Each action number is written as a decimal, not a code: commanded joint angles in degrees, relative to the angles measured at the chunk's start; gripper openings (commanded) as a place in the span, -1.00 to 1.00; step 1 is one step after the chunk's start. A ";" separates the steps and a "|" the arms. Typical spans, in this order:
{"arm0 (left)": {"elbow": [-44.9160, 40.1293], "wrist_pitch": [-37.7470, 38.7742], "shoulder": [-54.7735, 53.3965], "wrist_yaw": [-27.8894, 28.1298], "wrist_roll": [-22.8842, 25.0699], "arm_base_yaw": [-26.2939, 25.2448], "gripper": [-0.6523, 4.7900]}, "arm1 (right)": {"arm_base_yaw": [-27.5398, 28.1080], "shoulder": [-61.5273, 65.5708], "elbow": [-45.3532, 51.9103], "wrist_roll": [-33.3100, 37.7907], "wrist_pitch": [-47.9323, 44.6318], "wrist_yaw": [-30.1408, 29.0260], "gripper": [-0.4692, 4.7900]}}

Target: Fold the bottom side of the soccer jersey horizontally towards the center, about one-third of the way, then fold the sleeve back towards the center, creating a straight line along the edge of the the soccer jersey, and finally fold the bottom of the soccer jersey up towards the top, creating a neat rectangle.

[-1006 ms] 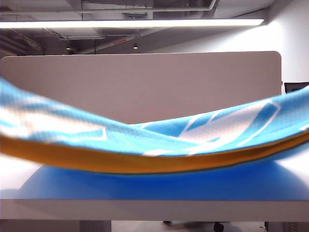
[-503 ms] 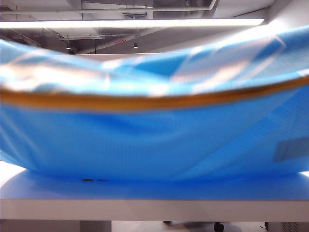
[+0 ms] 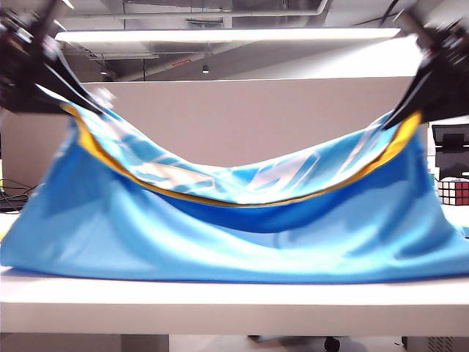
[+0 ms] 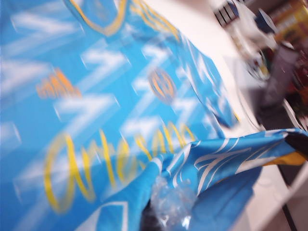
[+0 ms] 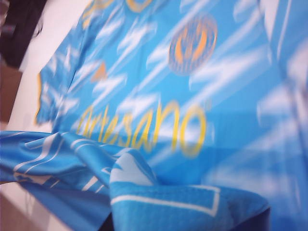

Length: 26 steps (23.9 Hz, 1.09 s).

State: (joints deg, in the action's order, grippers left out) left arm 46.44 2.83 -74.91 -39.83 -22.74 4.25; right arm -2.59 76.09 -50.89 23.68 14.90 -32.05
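Two hands, both pinched shut on the soccer jersey [image 3: 220, 227]: left hand [image 3: 69, 106] and right hand [image 3: 407, 117] hold its yellow-trimmed hem high at either side, cloth sagging between them, lower part draped on the white worktop [image 3: 220, 301]. Compared with a second ago, hem sits farther back. Fabric shiny sky-blue, white zigzags. Rubik's cube [image 3: 453, 192] behind, right.
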 commanded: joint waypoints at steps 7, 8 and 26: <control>16.94 -3.82 -24.20 8.48 5.44 -2.10 -0.13 | 1.66 20.13 -18.40 -7.34 -3.28 -0.94 0.27; 17.53 -3.85 -24.76 9.22 6.75 -2.56 0.04 | 2.49 20.63 -19.65 -7.85 -3.32 -0.39 0.39; 18.14 0.15 -31.80 10.49 10.51 -19.02 0.49 | 16.94 32.37 -22.75 -11.76 4.63 2.36 0.67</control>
State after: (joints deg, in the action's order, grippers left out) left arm 64.31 3.27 -106.34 -28.29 -12.45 -14.74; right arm 14.44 108.36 -73.41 13.47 19.38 -29.32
